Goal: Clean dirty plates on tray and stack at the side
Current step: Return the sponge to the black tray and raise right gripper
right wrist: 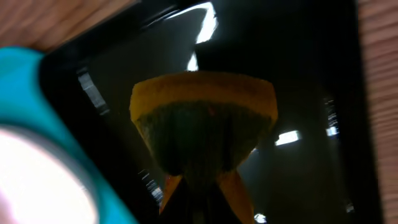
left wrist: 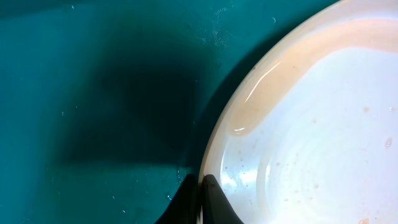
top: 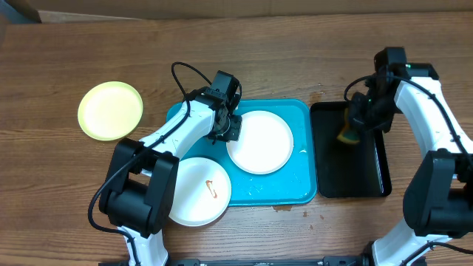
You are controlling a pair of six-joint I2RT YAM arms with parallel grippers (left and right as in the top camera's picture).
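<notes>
Turquoise plastic fills the middle of the overhead view: the tray [top: 290,185] carries the centre plate [top: 262,144], the smeared plate [top: 198,193] hangs over its near-left corner, and the yellow-green plate [top: 111,111] lies well apart on the wooden table [top: 89,44]. The left gripper [top: 230,133] sits at the centre plate's left edge. The right gripper [top: 355,122] hangs over the black tray [top: 366,170] with a sponge [top: 346,137].

From the left wrist, the fingers [left wrist: 217,208] are pinched narrow on that plate's rim.

From the right wrist, the jaws are nipped tight on the yellow sponge [right wrist: 205,118].

I'd say scrubbing is in hand: next the sponge must go down in the black tray, with a firm pinch steadying it.
</notes>
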